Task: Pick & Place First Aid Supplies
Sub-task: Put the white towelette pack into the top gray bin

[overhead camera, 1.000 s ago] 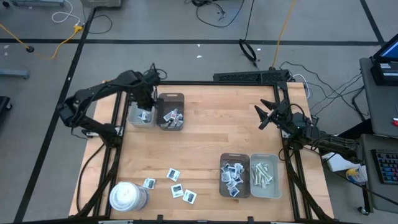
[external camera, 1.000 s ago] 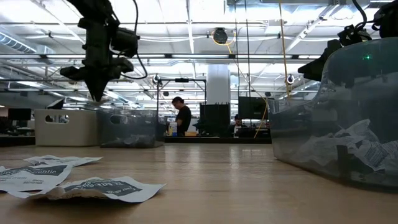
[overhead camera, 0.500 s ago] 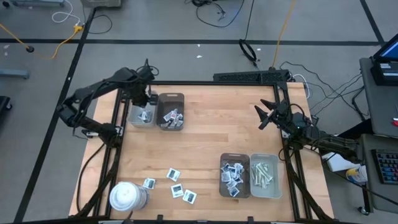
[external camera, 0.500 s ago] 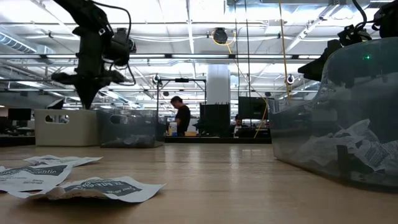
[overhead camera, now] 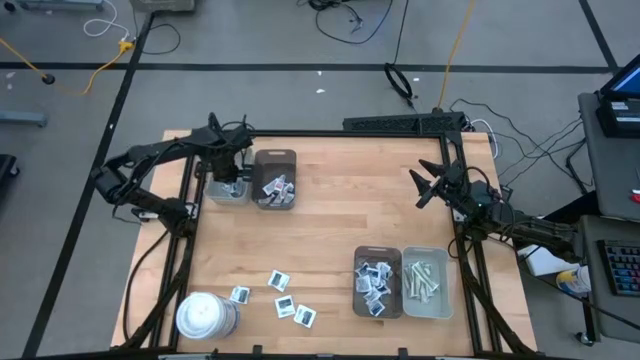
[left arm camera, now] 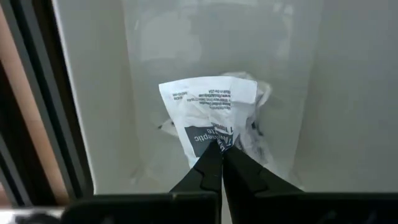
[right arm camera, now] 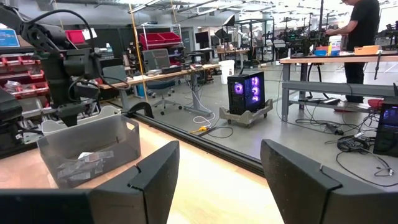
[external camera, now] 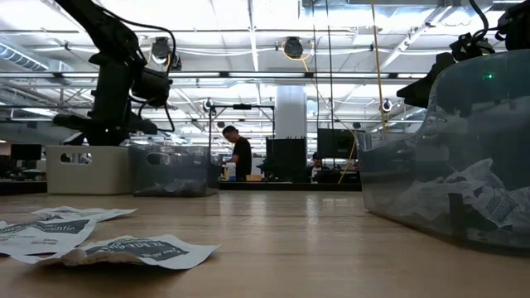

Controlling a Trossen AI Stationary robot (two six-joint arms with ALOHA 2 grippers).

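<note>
My left gripper [left arm camera: 219, 148] points down into the pale tray [overhead camera: 228, 188] at the table's far left and is shut on a white first aid packet [left arm camera: 208, 102] with dark print. In the low view its fingers sink behind the wall of that pale tray [external camera: 87, 170]. Another crumpled packet [left arm camera: 258, 121] lies on the tray floor beneath. Several loose packets [overhead camera: 282, 295] lie flat on the table near the front edge. My right gripper [overhead camera: 425, 187] waits open at the right edge, level, with nothing between its fingers [right arm camera: 217, 168]. My left gripper pinches the packet between its two fingertips at the dark printed edge [left arm camera: 210, 138]. The fingers come from above, pointing down. The packet hangs bent below them inside the tray; whether it touches the tray floor, I cannot tell.
A grey tray [overhead camera: 275, 180] with packets stands right of the pale one. Near the front right stand a tray of packets [overhead camera: 377, 282] and a tray of pale strips [overhead camera: 425, 280]. A large white cylinder [overhead camera: 205, 315] stands at the front left.
My left gripper has gone down into the pale tray and a little toward the table's left edge, staying shut on the packet, which went down with it.
</note>
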